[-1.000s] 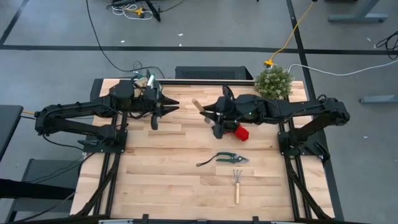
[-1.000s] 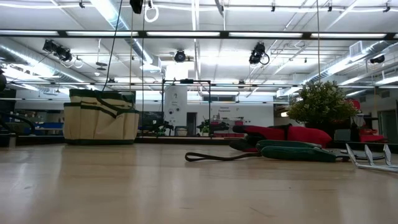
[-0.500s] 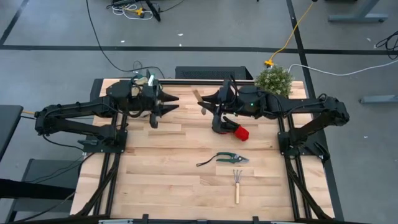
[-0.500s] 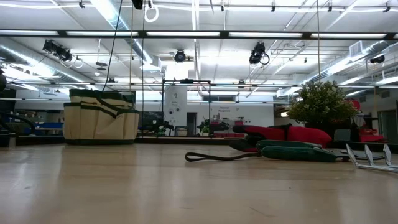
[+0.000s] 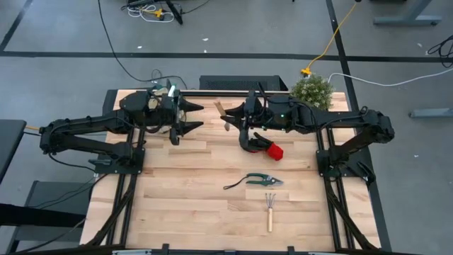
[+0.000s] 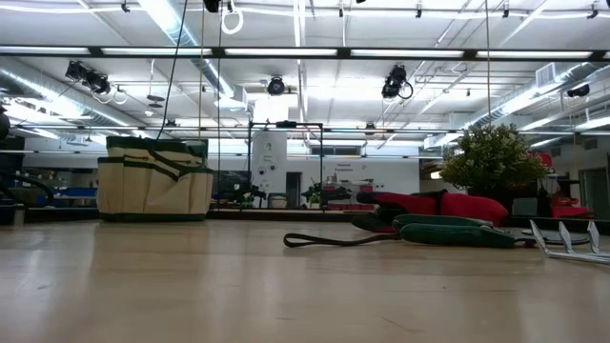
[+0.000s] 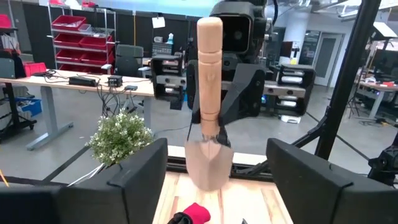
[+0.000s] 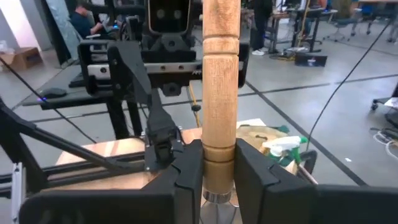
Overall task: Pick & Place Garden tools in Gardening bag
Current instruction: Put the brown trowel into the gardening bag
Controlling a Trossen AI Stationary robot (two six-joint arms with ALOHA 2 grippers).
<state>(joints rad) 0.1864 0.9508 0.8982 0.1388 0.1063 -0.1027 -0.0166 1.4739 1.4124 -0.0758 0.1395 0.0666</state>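
Your right gripper (image 5: 228, 122) holds a trowel (image 7: 209, 134) by the lower part of its wooden handle, the fingers (image 8: 186, 171) closed tight on both sides of it. It holds the tool in the air over the far middle of the table (image 5: 205, 205), with the handle end pointing up. Your left gripper (image 5: 198, 117) faces it with its fingers (image 7: 140, 174) spread wide, and the trowel is between them in the line of sight but not touched.

The step in hand looks like a handover of the trowel from right to left, and it is not done yet. The gardening bag (image 6: 154, 181) stands at the far left of the table, under the left arm, with a spray bottle (image 8: 283, 146) already showing in it.

For the next move, I think you need to bring the left gripper forward around the free upper part of the handle, close it firmly, and only then let the right fingers go. After that the left arm can carry the trowel over the bag.

The pruning shears (image 5: 260, 180), the small rake (image 5: 269, 210) and the red glove (image 5: 272, 149) lie on the table and wait for their turn.
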